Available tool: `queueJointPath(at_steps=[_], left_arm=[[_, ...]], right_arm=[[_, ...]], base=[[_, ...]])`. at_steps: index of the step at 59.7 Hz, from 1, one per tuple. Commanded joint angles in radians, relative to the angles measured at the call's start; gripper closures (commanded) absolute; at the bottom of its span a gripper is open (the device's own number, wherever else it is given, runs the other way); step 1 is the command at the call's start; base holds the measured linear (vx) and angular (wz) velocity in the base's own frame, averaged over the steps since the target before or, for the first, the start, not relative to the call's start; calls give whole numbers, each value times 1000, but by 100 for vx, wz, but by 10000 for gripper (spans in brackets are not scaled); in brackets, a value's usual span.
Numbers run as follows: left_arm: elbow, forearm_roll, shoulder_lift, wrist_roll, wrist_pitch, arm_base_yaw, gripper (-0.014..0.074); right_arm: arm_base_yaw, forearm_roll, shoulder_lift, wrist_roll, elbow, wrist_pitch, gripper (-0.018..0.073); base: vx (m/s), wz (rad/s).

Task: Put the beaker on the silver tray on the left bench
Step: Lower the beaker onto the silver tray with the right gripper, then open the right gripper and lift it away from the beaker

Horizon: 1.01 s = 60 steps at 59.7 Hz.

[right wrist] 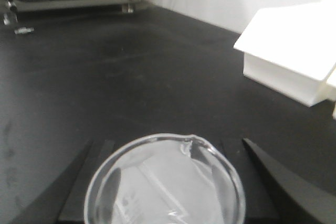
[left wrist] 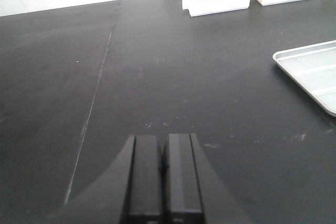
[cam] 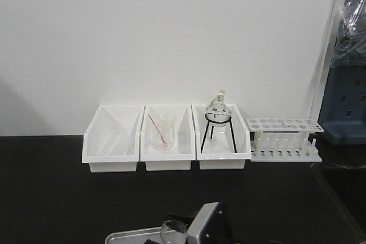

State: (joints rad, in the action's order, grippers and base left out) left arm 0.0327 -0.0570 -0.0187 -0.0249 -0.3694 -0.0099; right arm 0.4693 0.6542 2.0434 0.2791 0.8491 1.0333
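Observation:
The beaker (right wrist: 165, 182) is a small clear glass cylinder with a round rim and a spout, and sits between the fingers of my right gripper (right wrist: 165, 153). The jaws stand on either side of it and are shut on it. Grey metal shows through its bottom. In the front view the beaker (cam: 173, 231) is over the right end of the silver tray (cam: 128, 236) at the bottom edge, with my right gripper (cam: 183, 236) around it. My left gripper (left wrist: 163, 145) is shut and empty above the black bench (left wrist: 157, 66), left of the silver tray's corner (left wrist: 310, 69).
Three white bins (cam: 111, 141) stand along the back wall. The middle one holds a beaker with a thin rod (cam: 162, 132); the right one holds a round flask on a black tripod (cam: 218, 121). A white test tube rack (cam: 284, 138) stands to their right.

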Motion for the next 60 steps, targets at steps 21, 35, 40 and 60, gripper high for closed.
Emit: queueJointPath(at_steps=[21, 35, 40, 60], left_arm=[[20, 3, -7, 2, 75, -6, 595], [20, 3, -7, 2, 75, -6, 595], [20, 3, -7, 2, 75, -6, 595], [20, 3, -7, 2, 75, -6, 595]], right_arm=[[51, -79, 110, -17, 140, 2, 547], [49, -172, 136, -17, 140, 2, 489], [49, -171, 138, -17, 140, -3, 440], [49, -168, 138, -17, 140, 3, 1]], base=[[0, 0], [0, 0], [0, 0], [0, 0]])
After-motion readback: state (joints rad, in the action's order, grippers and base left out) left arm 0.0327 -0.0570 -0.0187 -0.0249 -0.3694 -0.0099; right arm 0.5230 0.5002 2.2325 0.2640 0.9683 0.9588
